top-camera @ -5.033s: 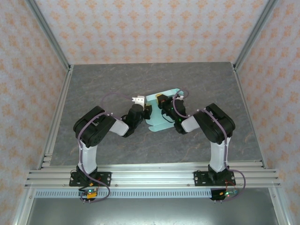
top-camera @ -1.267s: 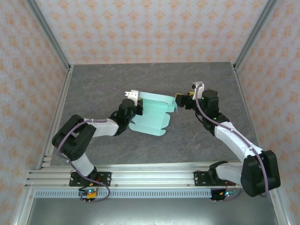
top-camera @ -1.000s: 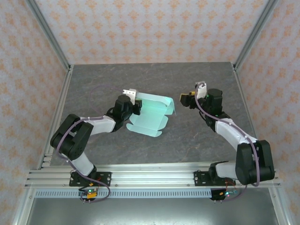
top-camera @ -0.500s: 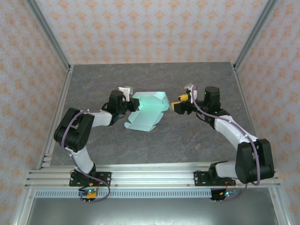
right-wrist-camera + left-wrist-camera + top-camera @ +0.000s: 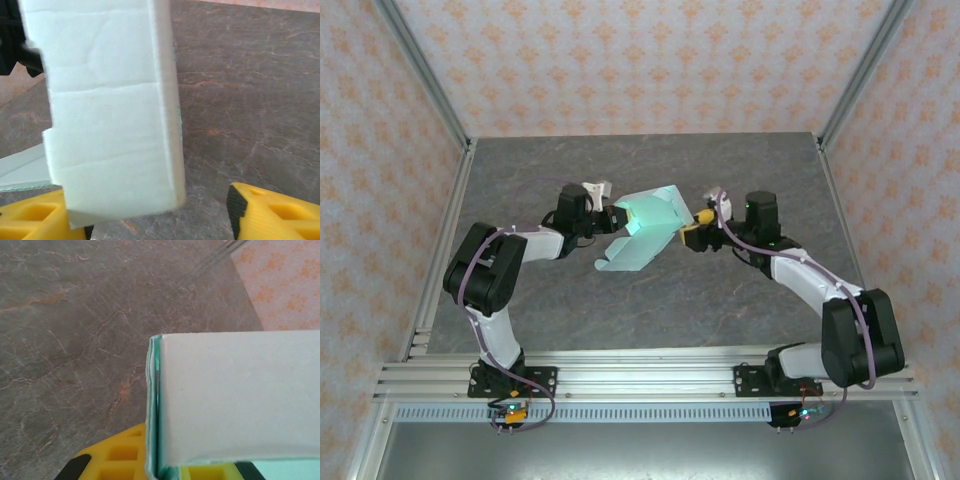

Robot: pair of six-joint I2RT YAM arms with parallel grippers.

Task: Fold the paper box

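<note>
The paper box (image 5: 645, 235) is a pale mint-green card, partly folded, held tilted above the middle of the table. My left gripper (image 5: 616, 218) is shut on its left edge. In the left wrist view the card (image 5: 235, 400) stands pinched between the yellow fingers (image 5: 120, 460) of that gripper (image 5: 157, 460). My right gripper (image 5: 690, 232) is at the box's right end, open. In the right wrist view the box's folded end (image 5: 110, 115) reaches in between the jaws of this gripper (image 5: 150, 210), close to the left finger (image 5: 30, 217) and well apart from the right finger (image 5: 275, 215).
The grey stone-patterned table (image 5: 620, 310) spreads under both arms. Aluminium frame posts (image 5: 440, 200) and patterned walls stand on the left, right and far sides. A rail (image 5: 640, 375) carrying the arm bases runs along the near edge.
The left gripper has turned the box so it stands more tilted. The right gripper has moved left, up to the box's right end, its jaws now apart.
</note>
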